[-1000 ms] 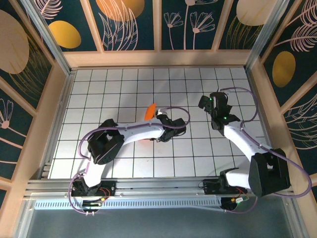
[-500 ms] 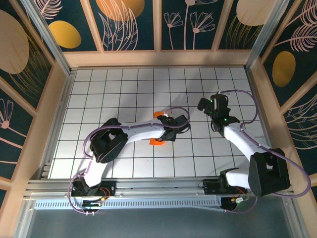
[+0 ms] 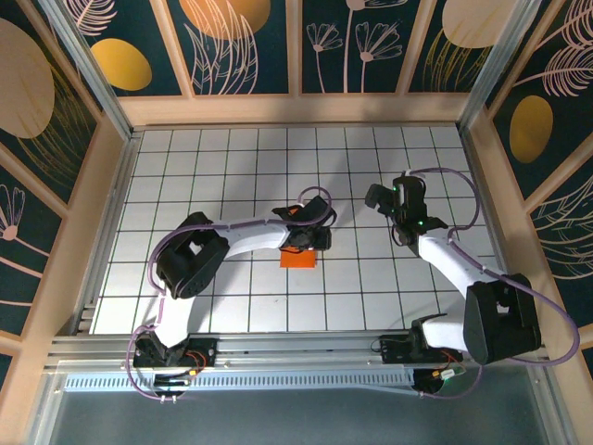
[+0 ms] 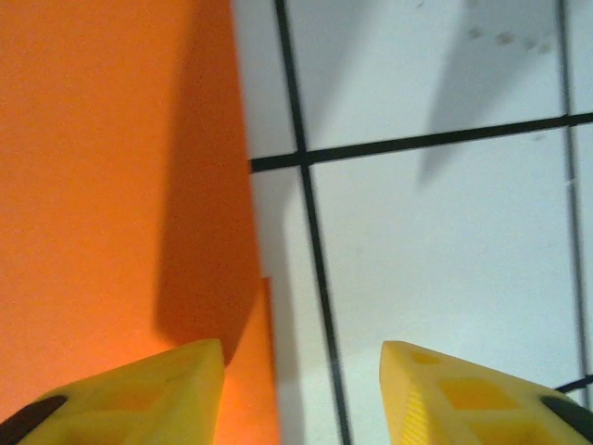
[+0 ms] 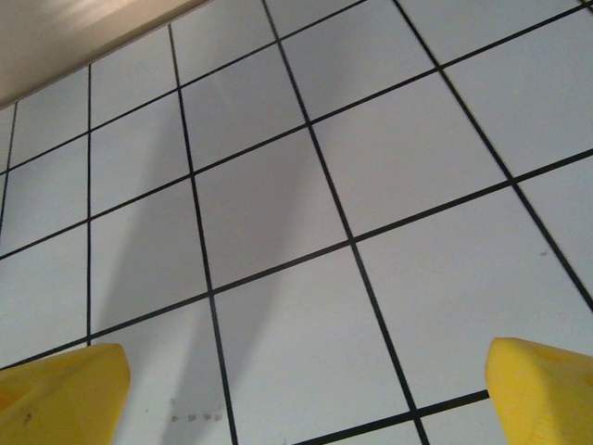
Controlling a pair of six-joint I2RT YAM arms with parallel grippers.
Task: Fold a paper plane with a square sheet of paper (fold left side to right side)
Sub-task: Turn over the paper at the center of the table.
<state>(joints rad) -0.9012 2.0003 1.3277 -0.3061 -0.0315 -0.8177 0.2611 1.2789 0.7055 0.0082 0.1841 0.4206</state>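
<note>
The square sheet of paper [image 3: 298, 259] is bright orange and lies folded flat on the grid table, mostly hidden under my left arm; a small orange corner peeks out behind the wrist. In the left wrist view the paper [image 4: 111, 185] fills the left half, its straight edge running top to bottom with a second layer showing near the bottom. My left gripper [image 3: 308, 243] [image 4: 301, 394] hovers low over that edge with its jaws apart, one finger [image 4: 139, 389] above the paper and the other above bare table. My right gripper [image 3: 373, 197] [image 5: 306, 394] stands open over bare tiles to the right.
The white grid table [image 3: 232, 167] is boxed in by wooden rails and patterned walls [image 3: 296, 107] at the back and both sides. Purple cables loop over both arms. The right arm [image 3: 454, 260] stretches along the right side.
The left gripper has opened and let go of the paper. The raised orange flap has come down and the paper now lies flat. The right gripper has drifted slightly left.
</note>
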